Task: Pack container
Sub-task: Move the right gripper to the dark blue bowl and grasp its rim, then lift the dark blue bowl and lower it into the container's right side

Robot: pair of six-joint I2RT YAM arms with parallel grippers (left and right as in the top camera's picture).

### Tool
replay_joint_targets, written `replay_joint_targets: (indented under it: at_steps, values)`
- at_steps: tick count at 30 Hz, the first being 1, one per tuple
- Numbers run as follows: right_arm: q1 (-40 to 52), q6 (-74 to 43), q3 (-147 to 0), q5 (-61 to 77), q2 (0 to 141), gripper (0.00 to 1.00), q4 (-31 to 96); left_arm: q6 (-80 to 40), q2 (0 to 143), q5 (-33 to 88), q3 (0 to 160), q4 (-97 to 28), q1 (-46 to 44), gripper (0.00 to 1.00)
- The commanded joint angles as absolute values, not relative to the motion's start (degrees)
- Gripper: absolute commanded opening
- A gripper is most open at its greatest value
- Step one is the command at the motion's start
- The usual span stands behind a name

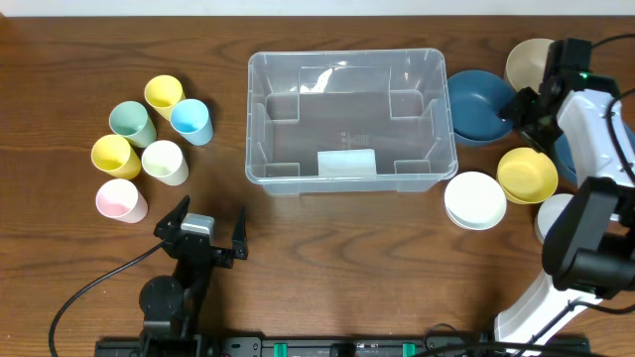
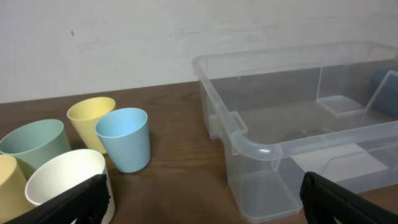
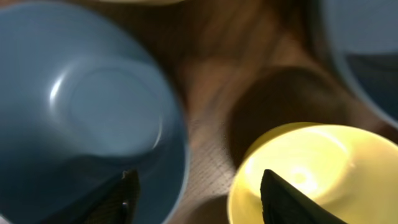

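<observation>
The clear plastic container (image 1: 255, 119) stands empty at the table's middle, its white label (image 1: 346, 163) on the near wall. It also shows in the left wrist view (image 2: 249, 142). My left gripper (image 1: 204, 235) is open and empty, raised above the table, left of the container and in front of the cups; in its own view (image 2: 202, 202) bare wood lies between its fingers. My right gripper (image 1: 526, 107) is open and empty, above the gap between a dark blue bowl (image 1: 480, 103) (image 3: 81, 112) and a yellow bowl (image 1: 527, 175) (image 3: 311, 168).
Several cups stand left of the container: yellow (image 1: 164, 93), green (image 1: 132, 123), light blue (image 1: 190, 121) (image 2: 124, 137), yellow (image 1: 116, 156), white (image 1: 165, 162) (image 2: 65, 180), pink (image 1: 121, 200). On the right are a beige bowl (image 1: 529, 61), stacked white bowls (image 1: 475, 200) and another blue bowl (image 3: 367, 50).
</observation>
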State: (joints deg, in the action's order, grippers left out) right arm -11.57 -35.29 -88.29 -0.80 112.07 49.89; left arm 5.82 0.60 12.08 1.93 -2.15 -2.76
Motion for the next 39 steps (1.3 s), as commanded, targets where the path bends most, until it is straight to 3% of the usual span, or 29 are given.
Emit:
replay_joint_targets:
  at_steps: [1,7,17,28,39]
  values:
    - [-10.0,-35.1,-89.1,-0.8,114.2,0.58,49.3,5.5,0.3,12.9,0.3,-2.9,-2.5,0.98]
    - [-9.1,-35.1,-89.1,-1.3,115.7,0.44,48.5,5.5,0.3,12.9,0.3,-2.9,-2.5,0.98]
    - [-9.1,-35.9,-89.1,-1.7,116.3,0.3,47.8,5.5,0.3,12.9,0.3,-2.9,-2.5,0.98]
    - [-9.1,-36.4,-89.1,-1.7,118.1,0.22,47.7,5.5,0.3,12.9,0.3,-2.9,-2.5,0.98]
    - [-10.1,-36.4,-89.1,-2.9,118.1,0.02,48.2,5.5,0.3,12.9,0.3,-2.9,-2.5,0.98]
